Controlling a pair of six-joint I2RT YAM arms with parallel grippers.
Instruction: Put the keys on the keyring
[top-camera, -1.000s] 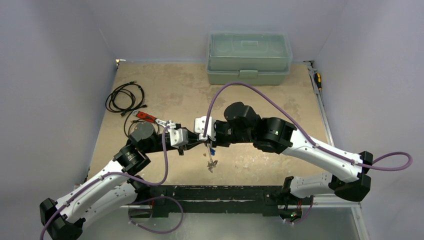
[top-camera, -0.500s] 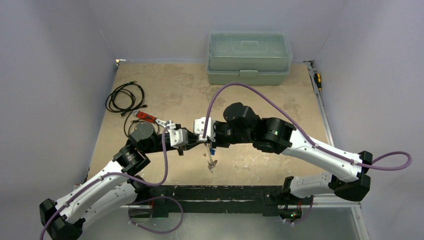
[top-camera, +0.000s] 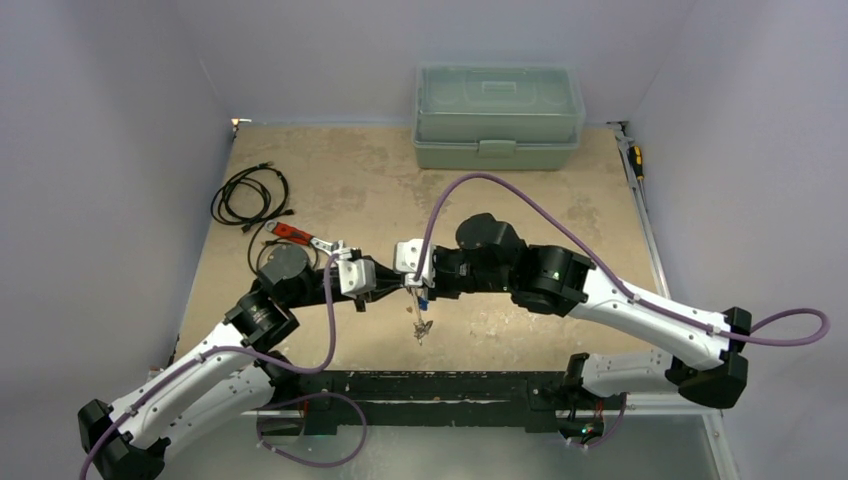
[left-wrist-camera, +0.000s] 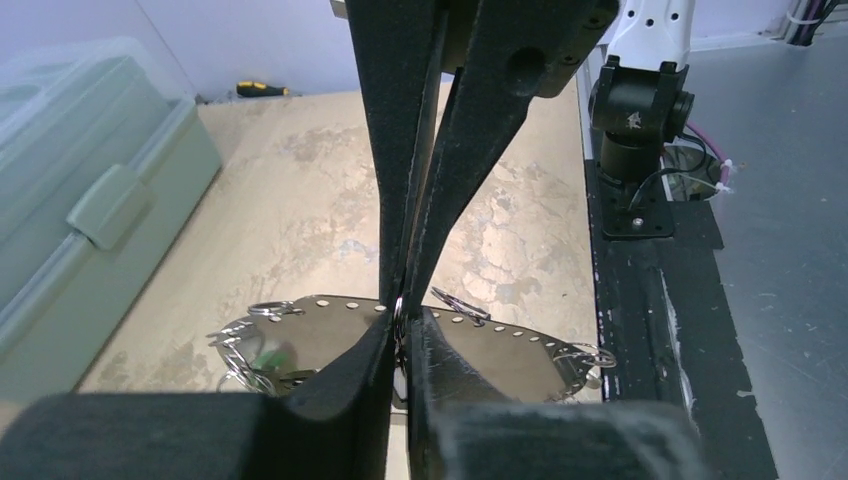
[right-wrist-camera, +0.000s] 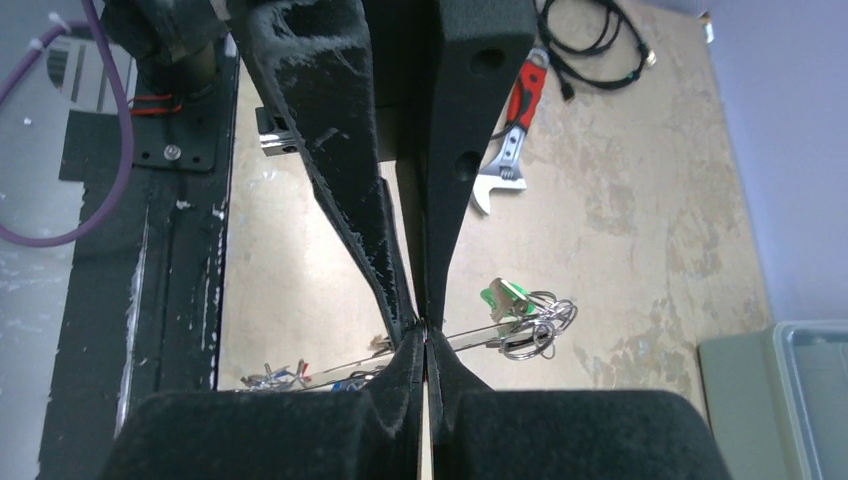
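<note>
Silvery keys (top-camera: 422, 325) hang nearest the front edge of the table (top-camera: 350, 170), dangling just below the spot where the two grippers meet. They sit at the near end of the keyring (left-wrist-camera: 500, 335). In the left wrist view it shows as a flat oval of grey metal with small holes along its rim. Its long axis runs near to far, crossways to both sets of fingers. One bunch of keys points toward the black base rail (left-wrist-camera: 650, 320), and the other, with a green tag (right-wrist-camera: 505, 295), points toward the far side.

The left gripper (left-wrist-camera: 402, 325) is starting to open at the keyring's middle. The right gripper (right-wrist-camera: 426, 340) comes in from the opposite side, fully closed. It seems to pinch the same spot, its tips touching the left's. Neither arm is therefore the nearer one. The coming move likely turns on one gripper letting go and working along that axis toward an end bunch.

Beyond lie a red-handled wrench (top-camera: 300, 236), a coiled black cable (top-camera: 250, 195) and a green box (top-camera: 498, 115).
</note>
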